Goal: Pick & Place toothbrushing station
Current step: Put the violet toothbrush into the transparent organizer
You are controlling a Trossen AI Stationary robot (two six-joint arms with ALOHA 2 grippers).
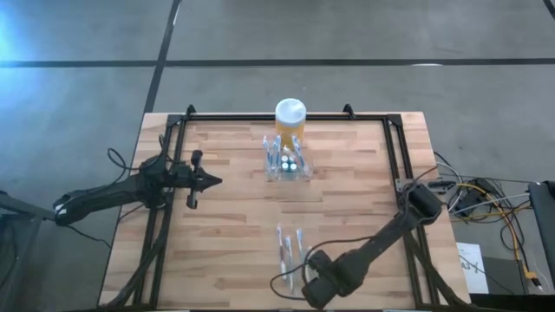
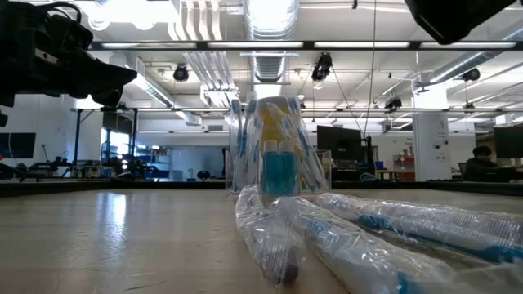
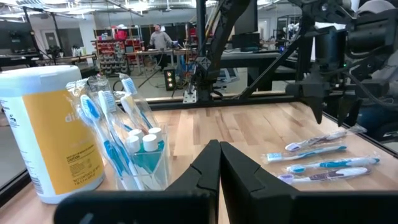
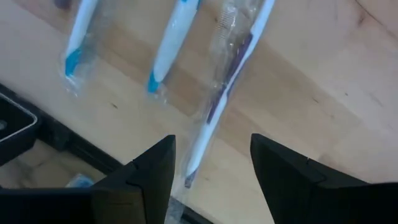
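Overhead only — white-lidded jar (image 1: 290, 113) behind station (image 1: 287, 163)

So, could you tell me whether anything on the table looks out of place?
Yes: four plastic-wrapped toothbrushes lie loose on the wooden table near its front edge, apart from the clear plastic holder already holding other brushes upright.

Low view, table level. Clear see-through plastic holder (image 2: 274, 163) upright mid-table, w/ blue-liquid bottles inside and wrapped brushes leaning in it. Yellow jar (image 2: 276, 114) directly behind, seen through holder. Foreground: clear-plastic-wrapped toothbrushes (image 2: 384, 237) lying flat on light wooden table (image 2: 114, 237), nearest one w/ purple end. Dark arm (image 2: 57, 57) hangs upper left; another dark arm part (image 2: 466, 16) at top right corner. Person (image 2: 482, 159) seated far right in the room behind.
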